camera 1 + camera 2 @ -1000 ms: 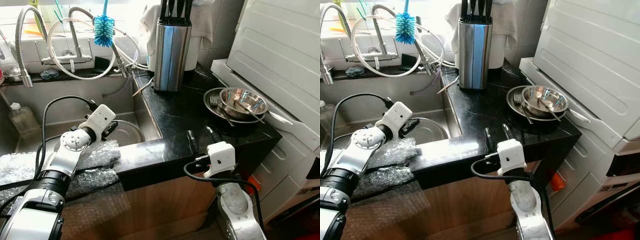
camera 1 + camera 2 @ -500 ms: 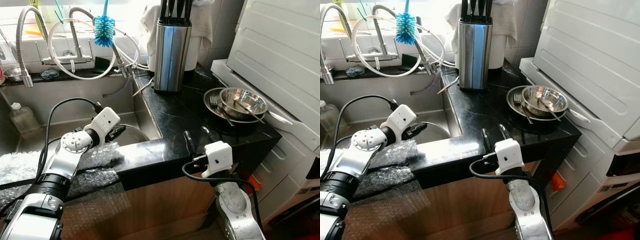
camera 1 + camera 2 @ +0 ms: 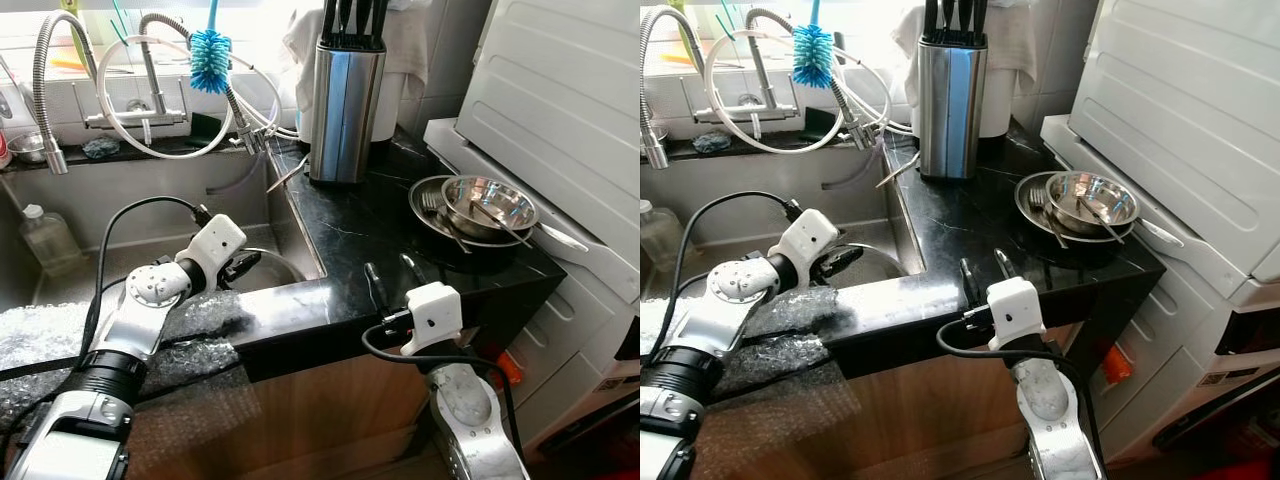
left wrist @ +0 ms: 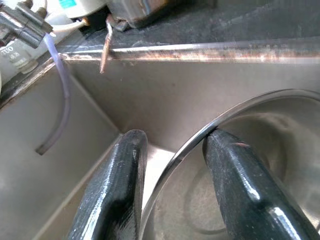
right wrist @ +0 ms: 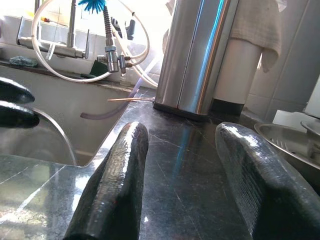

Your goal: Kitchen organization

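A steel bowl (image 4: 260,165) lies in the sink (image 3: 150,200), by the wall under the black counter. My left gripper (image 4: 170,142) reaches down into the sink, open, and the bowl's rim runs between its two fingers. In the head view the same gripper (image 3: 250,263) is at the bowl's near edge. My right gripper (image 3: 390,272) hovers open over the counter's front edge with nothing between its fingers (image 5: 120,170). A steel plate and bowl stack (image 3: 488,205) holding a fork and a spoon sits on the counter's right.
A steel knife block (image 3: 345,100) stands at the counter's back, with a thin stick (image 3: 285,175) beside it. Faucet hoses and a blue bottle brush (image 3: 210,48) hang over the sink. Bubble wrap (image 3: 190,320) covers the sink's front edge. A white appliance (image 3: 560,100) is on the right. A bottle (image 3: 42,238) stands in the sink.
My left gripper has moved to the right, up to the bowl's rim. The right gripper has drifted slightly left along the counter edge.
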You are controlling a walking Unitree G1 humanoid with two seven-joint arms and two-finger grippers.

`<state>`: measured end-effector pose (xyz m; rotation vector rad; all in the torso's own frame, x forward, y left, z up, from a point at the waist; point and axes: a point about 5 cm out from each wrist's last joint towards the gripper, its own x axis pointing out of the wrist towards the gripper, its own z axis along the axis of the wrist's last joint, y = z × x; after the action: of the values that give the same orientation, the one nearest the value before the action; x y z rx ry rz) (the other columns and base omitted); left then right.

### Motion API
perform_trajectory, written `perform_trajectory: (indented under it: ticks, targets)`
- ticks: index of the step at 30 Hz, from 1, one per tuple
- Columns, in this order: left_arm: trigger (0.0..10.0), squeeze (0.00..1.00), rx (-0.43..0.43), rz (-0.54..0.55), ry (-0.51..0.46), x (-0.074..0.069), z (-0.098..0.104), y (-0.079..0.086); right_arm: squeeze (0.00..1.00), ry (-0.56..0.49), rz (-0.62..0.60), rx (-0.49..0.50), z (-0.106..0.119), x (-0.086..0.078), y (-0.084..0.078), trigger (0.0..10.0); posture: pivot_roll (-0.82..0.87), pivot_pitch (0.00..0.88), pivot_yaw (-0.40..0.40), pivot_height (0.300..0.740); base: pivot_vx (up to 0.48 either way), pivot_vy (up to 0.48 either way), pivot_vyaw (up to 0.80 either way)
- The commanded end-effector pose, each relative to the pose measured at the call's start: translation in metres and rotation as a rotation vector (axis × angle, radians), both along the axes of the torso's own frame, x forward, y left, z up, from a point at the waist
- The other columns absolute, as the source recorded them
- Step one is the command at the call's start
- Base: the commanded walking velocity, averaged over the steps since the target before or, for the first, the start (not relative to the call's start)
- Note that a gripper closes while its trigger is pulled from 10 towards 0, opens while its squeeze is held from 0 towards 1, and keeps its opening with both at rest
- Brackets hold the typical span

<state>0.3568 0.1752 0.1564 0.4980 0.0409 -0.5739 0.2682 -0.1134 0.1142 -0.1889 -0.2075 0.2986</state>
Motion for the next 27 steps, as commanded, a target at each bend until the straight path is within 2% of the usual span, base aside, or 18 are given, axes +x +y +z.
perform_trajectory:
  ticks: [1,4,6,10,17,27]
  targets:
    - [10.0,0.00,-0.065,-0.008,-0.021,0.001,0.009,-0.003,0.00,0.014,0.004,0.002,-0.001,0.002,0.001,10.0,-0.11,0.000,-0.032,0.740,0.000,0.000,0.00]
    - [10.0,0.00,-0.104,-0.019,0.007,0.001,0.010,-0.003,0.00,0.015,0.007,0.003,-0.001,0.002,0.001,10.0,-0.11,0.000,-0.031,0.740,0.000,0.000,0.00]
    - [10.0,0.00,-0.134,-0.073,0.025,-0.002,0.013,-0.005,0.00,0.016,0.009,0.003,-0.001,0.002,0.001,10.0,-0.11,0.000,-0.030,0.740,0.000,0.000,0.00]
    - [10.0,0.00,-0.148,-0.103,0.029,-0.003,0.018,-0.006,0.00,0.016,0.011,0.002,-0.002,0.002,0.001,10.0,-0.11,0.000,-0.030,0.740,0.000,0.000,0.00]
    - [10.0,0.00,-0.103,-0.192,0.090,-0.012,0.010,-0.012,0.00,0.018,0.017,0.003,-0.002,0.002,0.002,10.0,-0.11,0.000,-0.031,0.740,0.000,0.000,0.00]
    - [10.0,0.00,-0.056,-0.239,0.115,-0.017,0.010,-0.013,0.00,0.018,0.021,0.000,-0.002,0.004,0.003,10.0,-0.10,0.000,-0.030,0.740,0.000,0.000,0.00]
